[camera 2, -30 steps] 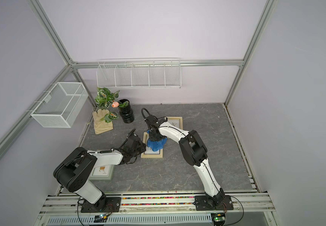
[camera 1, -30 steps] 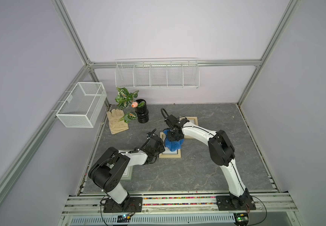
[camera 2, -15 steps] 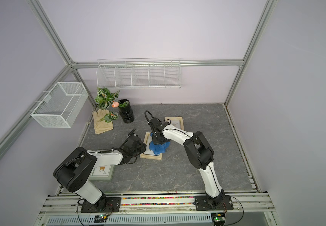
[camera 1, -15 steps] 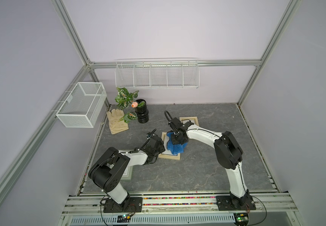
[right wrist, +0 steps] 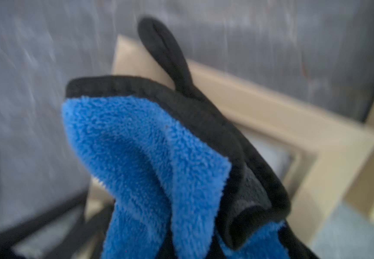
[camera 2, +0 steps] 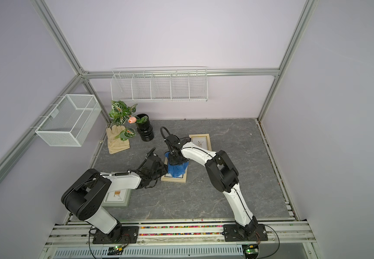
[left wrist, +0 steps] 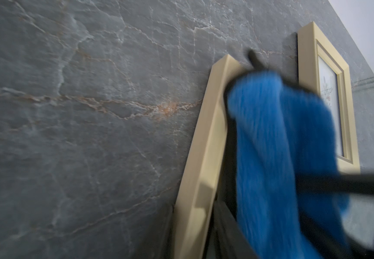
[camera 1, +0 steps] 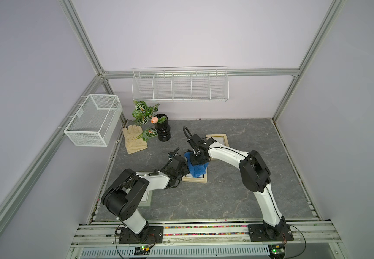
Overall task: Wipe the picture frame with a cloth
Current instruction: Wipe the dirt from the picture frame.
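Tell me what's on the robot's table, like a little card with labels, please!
frame being wiped: light wood, lying flat
cloth: blue, fluffy, black-edged, draped on that frame
right gripper: shut on the cloth
left gripper: at the frame's edge; can't tell if it grips
other frames: wooden one behind the right arm; grey-green one partly under the left arm
far corner: beige glove, black pot with plant
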Controlling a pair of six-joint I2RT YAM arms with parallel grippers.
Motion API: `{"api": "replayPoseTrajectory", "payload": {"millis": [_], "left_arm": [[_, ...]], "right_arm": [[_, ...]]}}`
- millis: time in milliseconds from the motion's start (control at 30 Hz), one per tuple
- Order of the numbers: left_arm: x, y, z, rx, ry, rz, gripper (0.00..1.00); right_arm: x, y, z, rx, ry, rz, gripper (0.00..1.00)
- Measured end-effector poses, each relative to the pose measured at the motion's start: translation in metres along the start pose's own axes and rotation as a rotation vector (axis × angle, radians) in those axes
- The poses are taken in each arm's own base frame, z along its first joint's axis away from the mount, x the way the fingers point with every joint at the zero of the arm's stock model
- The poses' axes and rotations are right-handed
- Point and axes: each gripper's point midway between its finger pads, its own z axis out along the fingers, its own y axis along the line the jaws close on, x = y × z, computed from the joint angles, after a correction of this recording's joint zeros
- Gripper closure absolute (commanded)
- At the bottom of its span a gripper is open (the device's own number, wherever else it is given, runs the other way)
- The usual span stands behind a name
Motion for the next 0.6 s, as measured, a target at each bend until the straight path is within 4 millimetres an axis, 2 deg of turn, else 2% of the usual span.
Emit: {"api": "replayPoseTrajectory", "payload": {"millis": [100,233,467,600], "left_arm": [[0.0,0.0,0.0,0.0,0.0,-0.002,0.65],[0.0,0.0,0.0,0.0,-0.001,-0.006,0.65],[0.0,0.0,0.0,-0.003,-0.003,-0.028,0.65],[-0.001,0.0,0.0,-0.002,-0.003,-0.039,0.65]], "right_arm": [[-0.007,0.006,0.005,-0.005,-0.004,-0.004,0.93],[0.001,0.007,0.004,-0.003,-0.016,-0.016,0.93],[0.055,-0.017,-0.019,0.03,0.041,-0.009,0.93],[0.062,-0.015,-0.022,0.017,0.049,0.019,0.93]]}}
